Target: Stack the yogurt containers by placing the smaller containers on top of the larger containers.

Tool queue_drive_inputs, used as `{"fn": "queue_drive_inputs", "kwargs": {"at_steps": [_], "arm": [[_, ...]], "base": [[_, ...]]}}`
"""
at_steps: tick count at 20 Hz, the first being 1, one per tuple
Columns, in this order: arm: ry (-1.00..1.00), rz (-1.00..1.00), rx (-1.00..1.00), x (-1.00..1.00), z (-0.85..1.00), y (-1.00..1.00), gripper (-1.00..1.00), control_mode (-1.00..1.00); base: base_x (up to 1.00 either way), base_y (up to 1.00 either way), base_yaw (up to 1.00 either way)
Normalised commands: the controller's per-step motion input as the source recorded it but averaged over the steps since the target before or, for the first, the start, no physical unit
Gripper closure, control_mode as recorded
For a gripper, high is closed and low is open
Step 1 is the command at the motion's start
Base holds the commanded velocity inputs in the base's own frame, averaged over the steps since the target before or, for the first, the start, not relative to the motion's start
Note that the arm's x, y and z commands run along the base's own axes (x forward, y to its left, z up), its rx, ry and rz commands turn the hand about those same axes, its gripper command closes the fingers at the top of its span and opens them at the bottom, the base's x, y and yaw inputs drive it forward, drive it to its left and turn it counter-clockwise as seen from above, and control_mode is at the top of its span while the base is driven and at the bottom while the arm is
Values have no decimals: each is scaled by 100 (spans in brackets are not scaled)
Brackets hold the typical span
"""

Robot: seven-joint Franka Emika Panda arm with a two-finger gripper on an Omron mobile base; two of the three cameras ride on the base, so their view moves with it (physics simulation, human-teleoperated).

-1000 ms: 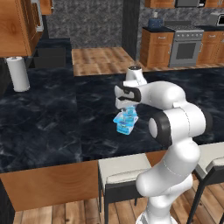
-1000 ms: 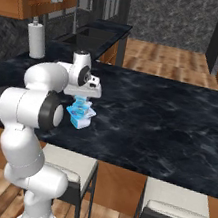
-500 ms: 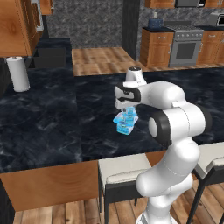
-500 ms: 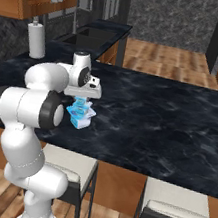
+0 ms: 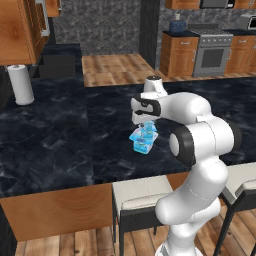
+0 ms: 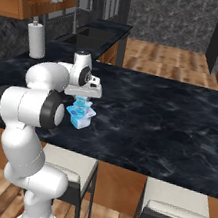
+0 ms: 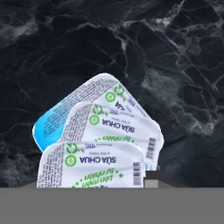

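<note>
Yogurt containers [image 7: 105,140] are sitting stacked on the dark marble table [image 5: 60,130], near its front edge and just ahead of my arm. In the hand view I am seeing three white printed lids overlapping like fanned cards: the widest tub [image 7: 74,111] is lying lowest, with a strip of its light-blue side showing at one edge, the medium tub [image 7: 118,127] is resting over it, and the smallest tub [image 7: 92,168] is sitting nearest the camera. Each lid is turned a little against the one below, so the stack is looking skewed and not squared. From the left base view the stack [image 5: 144,138] is reading as a small blue heap, tilted, directly under the gripper [image 5: 145,121]; from the right base view the same stack [image 6: 80,113] is sitting just below the gripper [image 6: 84,96]. I am holding the hand pointing straight down over the pile. One dark fingertip [image 7: 151,176] is showing beside the smallest tub's corner in the hand view. Whether the fingers are pinching the top tub or standing spread beside it, I cannot tell from these pictures. A white paper towel roll [image 5: 21,84] is standing upright well apart from the stack, far off on the table's left side.
</note>
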Motion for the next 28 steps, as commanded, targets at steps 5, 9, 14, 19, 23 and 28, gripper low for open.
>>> {"fn": "queue_drive_inputs", "kwargs": {"at_steps": [5,9,14,19,23,28], "arm": [[0,0,0,0,0,0,-100,-100],[0,0,0,0,0,0,-100,-100],[0,0,0,0,0,0,-100,-100],[0,0,0,0,0,0,-100,-100],[0,0,0,0,16,0,-100,-100],[-1,0,0,0,38,0,-100,-100]], "base": [[0,0,0],[0,0,0],[0,0,0],[0,0,0],[0,0,0],[0,0,0]]}}
